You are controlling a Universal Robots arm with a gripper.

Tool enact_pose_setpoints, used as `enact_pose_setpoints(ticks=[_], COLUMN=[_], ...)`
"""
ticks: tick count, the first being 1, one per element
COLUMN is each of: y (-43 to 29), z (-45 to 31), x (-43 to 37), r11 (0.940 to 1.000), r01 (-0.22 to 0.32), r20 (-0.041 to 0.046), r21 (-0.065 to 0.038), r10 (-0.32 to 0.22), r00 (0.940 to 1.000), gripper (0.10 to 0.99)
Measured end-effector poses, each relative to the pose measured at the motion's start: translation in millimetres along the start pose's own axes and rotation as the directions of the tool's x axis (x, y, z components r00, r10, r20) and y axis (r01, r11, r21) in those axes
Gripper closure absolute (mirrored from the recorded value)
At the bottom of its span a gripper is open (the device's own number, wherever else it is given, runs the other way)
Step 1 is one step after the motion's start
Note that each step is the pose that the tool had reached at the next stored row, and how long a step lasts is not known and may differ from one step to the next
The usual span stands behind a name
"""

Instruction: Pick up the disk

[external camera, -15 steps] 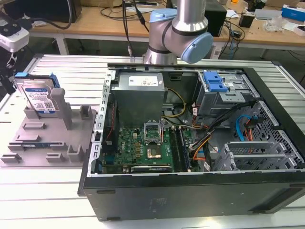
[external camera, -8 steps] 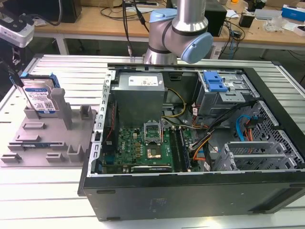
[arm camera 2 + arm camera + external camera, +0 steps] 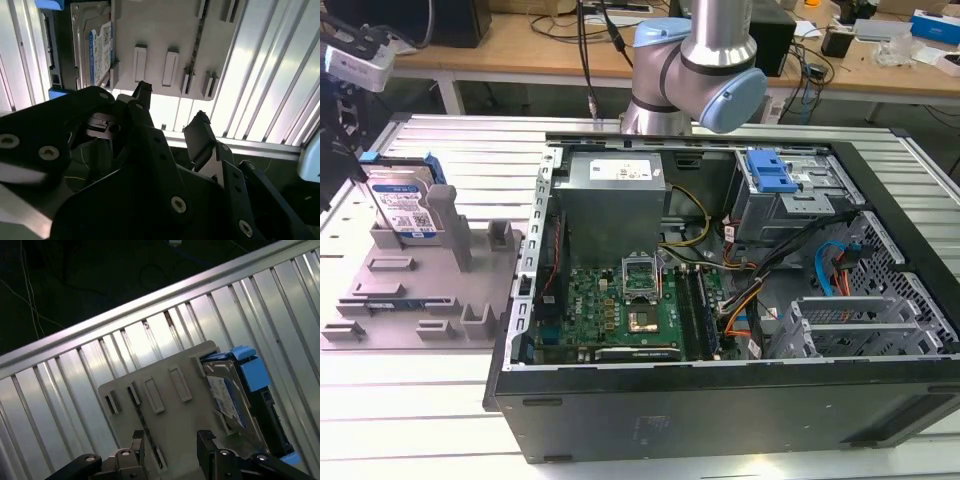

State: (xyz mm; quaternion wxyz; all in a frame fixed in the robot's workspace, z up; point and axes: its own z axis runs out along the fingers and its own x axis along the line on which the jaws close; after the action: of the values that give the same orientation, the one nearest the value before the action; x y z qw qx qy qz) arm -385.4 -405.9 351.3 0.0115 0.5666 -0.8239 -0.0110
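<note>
**Disk not yet grasped; jaws hanging open above the tray**

The slatted metal bench [image 3: 470, 150] is carrying an open computer case [image 3: 720, 410] and, just beside it on the exterior view's left, a grey tray [image 3: 430, 285] with upright posts.

The disk [image 3: 405, 205] is standing on edge in the tray, at the corner lying farthest from the case, and posts are bracing it on both sides. Nothing is lifting it: it is sitting fully in its slot, so the pick-up itself is, by my reading, entirely left to do.

It is showing as a flat silver-grey metal slab. A white-and-blue label is facing out, and blue plastic rails are running along its sides. Both wrist views are showing the disk [image 3: 227, 395] upright at one end of the tray [image 3: 150, 375], with the label [image 3: 100, 47] on its broad face.

The jaws are hanging above the tray, near the disk but apart from it. They are standing open with a clear gap between them and are holding nothing. I judge the approach to be under way and the grasp not yet begun.
</note>
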Motion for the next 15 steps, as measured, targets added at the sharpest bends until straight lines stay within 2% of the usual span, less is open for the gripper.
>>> enact_pose_setpoints(ticks=[4, 8, 10, 11, 13, 14, 15], y=[0.0, 0.0, -0.1, -0.1, -0.1, -0.1, -0.2], z=[0.5, 1.3, 2.0, 2.2, 3.0, 3.0, 3.0], x=[0.0, 0.0, 0.0, 0.0, 0.0, 0.0, 0.0], r11=[0.9964, 0.9863, 0.9744, 0.9706, 0.9594, 0.9553, 0.9541], r01=[0.084, 0.165, 0.224, 0.24, 0.281, 0.294, 0.298], r20=[-0.0047, -0.0074, -0.0095, -0.01, -0.0106, -0.0109, -0.0109], r21=[0.004, 0.009, 0.013, 0.015, 0.024, 0.028, 0.028], r10=[-0.084, -0.165, -0.224, -0.24, -0.281, -0.294, -0.298], r00=[0.9964, 0.9863, 0.9745, 0.9707, 0.9597, 0.9557, 0.9545], gripper=[0.545, 0.545, 0.545, 0.545, 0.545, 0.545, 0.545])
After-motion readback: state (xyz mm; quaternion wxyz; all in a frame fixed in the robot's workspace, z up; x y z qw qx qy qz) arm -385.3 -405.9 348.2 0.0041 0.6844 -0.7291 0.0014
